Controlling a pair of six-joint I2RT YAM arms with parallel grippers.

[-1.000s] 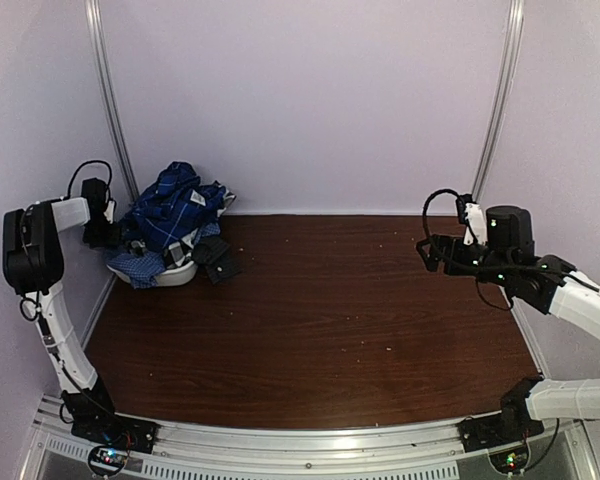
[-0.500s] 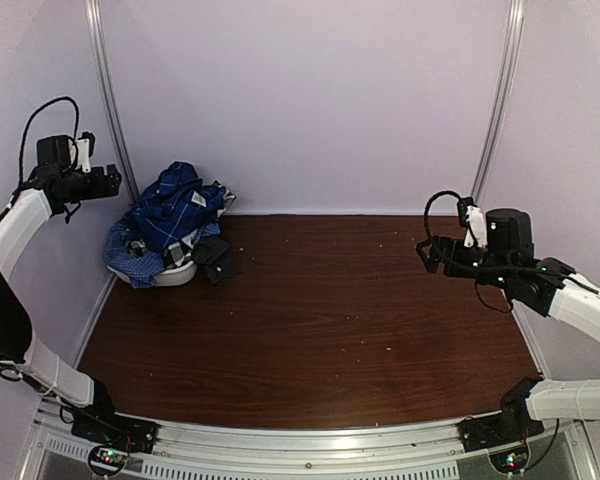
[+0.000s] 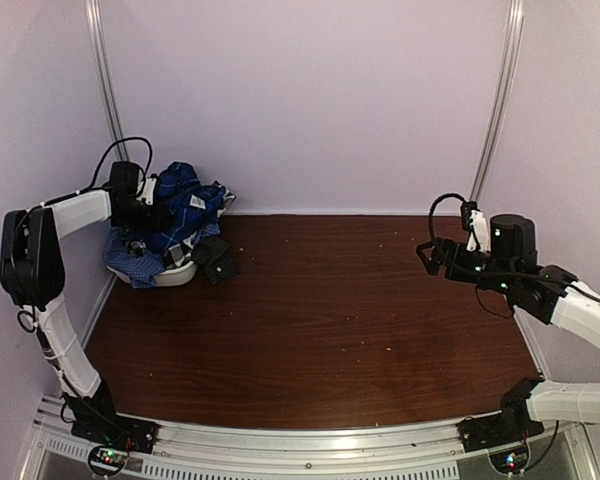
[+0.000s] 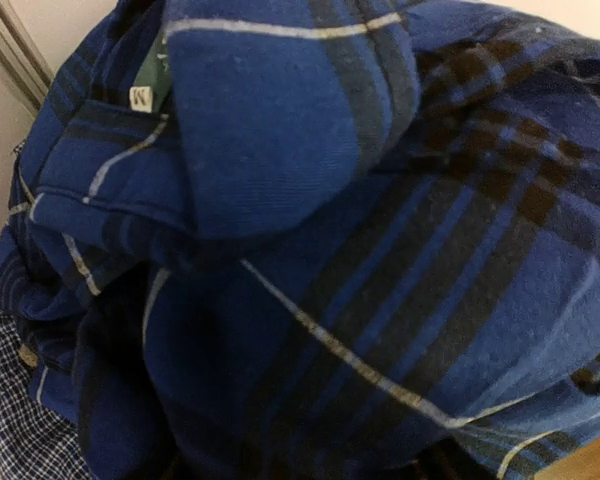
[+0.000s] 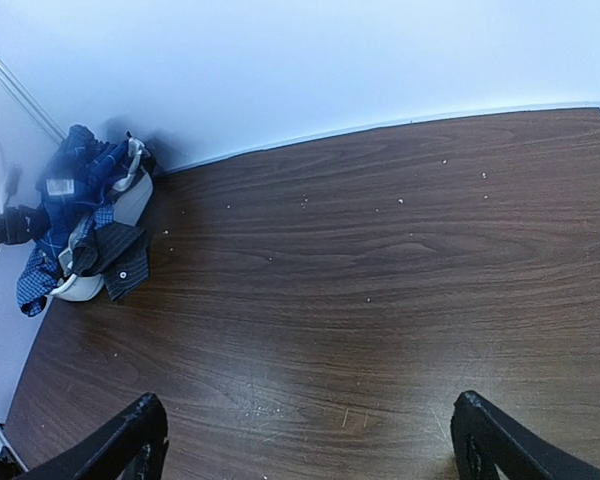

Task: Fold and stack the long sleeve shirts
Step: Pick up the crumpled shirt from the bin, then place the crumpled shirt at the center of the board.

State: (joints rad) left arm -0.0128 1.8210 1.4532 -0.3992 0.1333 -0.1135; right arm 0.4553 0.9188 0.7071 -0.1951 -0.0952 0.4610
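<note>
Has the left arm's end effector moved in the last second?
Yes. The left end effector crossed from left of the grey vertical corner rail to its right and lower, reaching the heaped royal-blue plaid cloth shirt.

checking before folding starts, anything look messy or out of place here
Yes. The shirts are heaped unfolded in a white basket at the far-left corner, and a dark one spills over its rim onto the table. Pale specks dot the wood.
</note>
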